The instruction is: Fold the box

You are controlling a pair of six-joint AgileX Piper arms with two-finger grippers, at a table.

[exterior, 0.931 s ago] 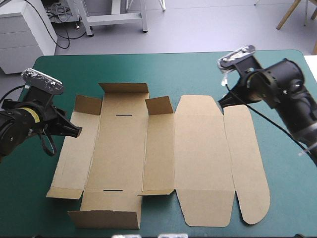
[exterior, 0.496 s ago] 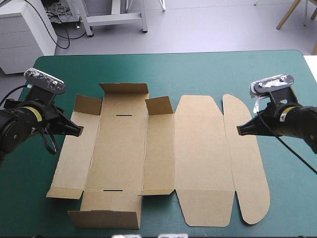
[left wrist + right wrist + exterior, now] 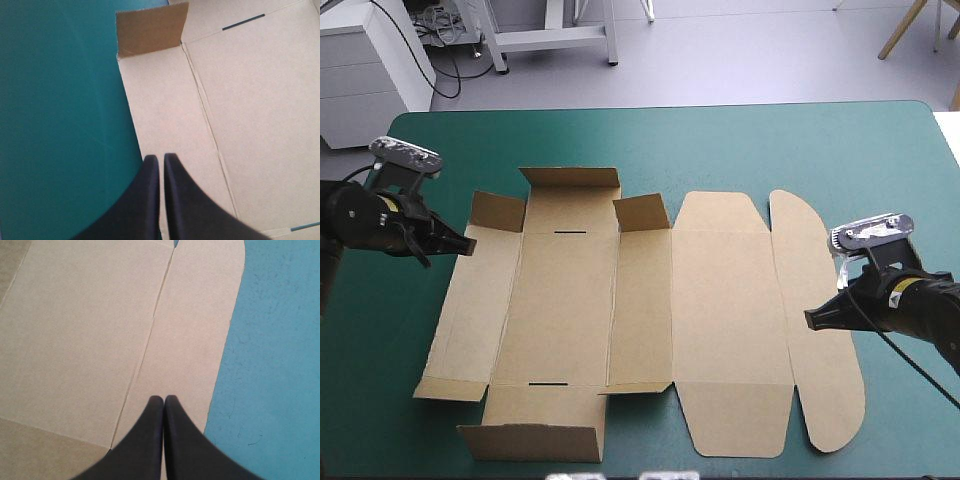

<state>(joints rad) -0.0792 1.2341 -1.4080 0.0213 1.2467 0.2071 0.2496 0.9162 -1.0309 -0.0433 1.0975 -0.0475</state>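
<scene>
The brown box [image 3: 720, 300] lies as a flat cut sheet across the middle of the teal-green table. A few small flaps stand slightly raised at its far and near left parts, one of them [image 3: 642, 212] by the centre. My left gripper [image 3: 468, 247] is shut, its tip at the outer edge of the leftmost panel [image 3: 165, 115], just short of a raised corner flap [image 3: 150, 27]. My right gripper [image 3: 810, 320] is shut, its tip over the long rounded flap [image 3: 200, 325] at the sheet's right end. Neither holds anything.
The teal-green cover [image 3: 740, 150] runs in a band between the sheet and the table's far edge. Narrower strips flank it beside the left gripper [image 3: 60, 110] and the right gripper [image 3: 280, 365]. The sheet's near flaps reach close to the table's front edge.
The right arm has swung down from the far right and come toward the near edge, along the rounded flap. The left gripper has drawn back slightly to the left.
</scene>
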